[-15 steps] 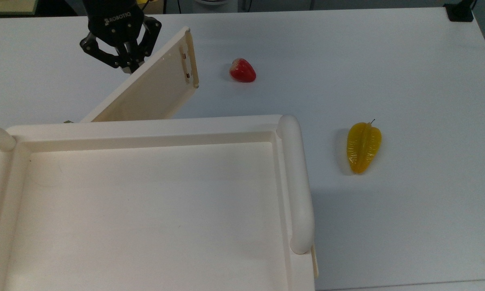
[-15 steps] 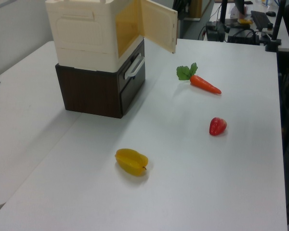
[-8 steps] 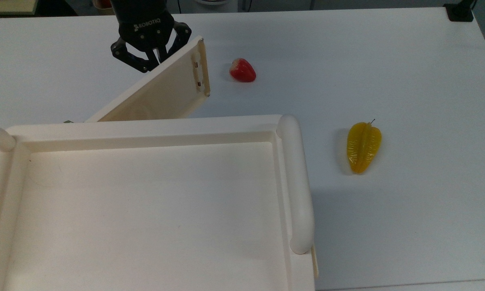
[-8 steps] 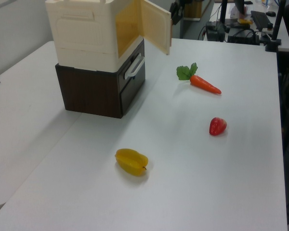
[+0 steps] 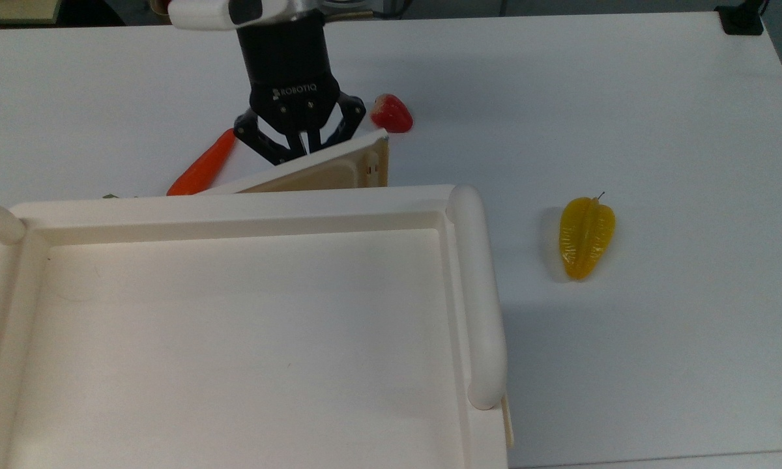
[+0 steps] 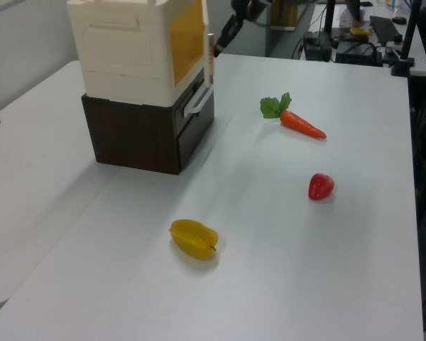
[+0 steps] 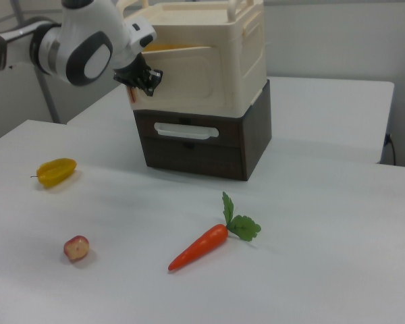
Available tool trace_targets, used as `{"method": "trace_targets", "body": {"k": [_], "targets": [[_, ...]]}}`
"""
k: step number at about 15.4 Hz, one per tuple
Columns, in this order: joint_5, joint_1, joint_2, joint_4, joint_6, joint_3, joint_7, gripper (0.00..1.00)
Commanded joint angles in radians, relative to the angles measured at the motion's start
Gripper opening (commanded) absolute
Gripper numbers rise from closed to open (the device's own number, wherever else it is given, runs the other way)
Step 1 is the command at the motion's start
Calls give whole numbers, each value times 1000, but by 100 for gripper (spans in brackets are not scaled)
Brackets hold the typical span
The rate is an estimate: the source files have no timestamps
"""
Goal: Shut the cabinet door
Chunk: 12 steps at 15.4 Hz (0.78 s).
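The cream-white cabinet (image 5: 476, 293) has a tray-like top and sits on a dark brown drawer unit (image 6: 142, 135). Its cabinet door (image 5: 316, 176) stands at a small angle to the front, with a narrow gap left. In the left view the cabinet door (image 6: 210, 53) appears almost edge-on. In the right view the cabinet door (image 7: 189, 74) lies nearly flat against the cabinet (image 7: 236, 47). My gripper (image 5: 302, 147) is shut and its tips press on the door's outer face, near the free edge. The gripper (image 7: 143, 79) is at the right view's left of the cabinet, and the gripper (image 6: 221, 42) is just beside the door.
On the white table lie an orange carrot (image 5: 202, 166), a red strawberry (image 5: 391, 112) and a yellow starfruit (image 5: 586, 236). The carrot (image 7: 199, 246) and strawberry (image 7: 76, 248) lie in front of the cabinet. My arm comes in from the top view's upper edge.
My gripper has moved toward the top view's right and toward the cabinet, swinging the door from wide open to nearly shut. The carrot, hidden behind the door before, now shows in the top view.
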Motion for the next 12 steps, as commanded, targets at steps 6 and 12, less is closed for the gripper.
{"method": "trace_targets", "body": {"k": [6, 12], "targets": [[4, 40, 71, 15, 223, -1, 202, 0], [3, 46, 97, 17, 334, -1, 255, 0]]}}
